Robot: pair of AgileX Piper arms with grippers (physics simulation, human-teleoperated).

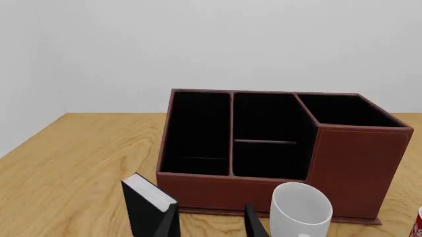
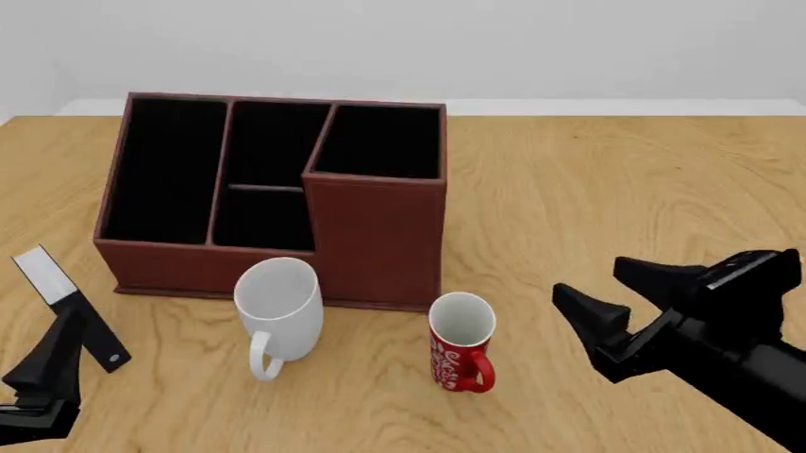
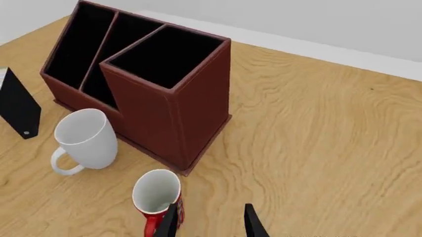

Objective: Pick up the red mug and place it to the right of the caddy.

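The wooden desk (image 2: 605, 189) carries the caddy (image 2: 377, 226), a reddish-brown box with black-lined compartments and a taller section at its right end. Just in front of the caddy stands a white mug (image 2: 279, 307), upright, handle toward the camera. The red mug (image 2: 461, 340) stands upright to the white mug's right, near the caddy's front right corner, handle toward the front. A black-and-white slab (image 2: 70, 307) leans at the far left. The right tool (image 2: 602, 307) hovers released, right of the red mug, apart from it. The left tool (image 1: 211, 222) also gapes, holding nothing.
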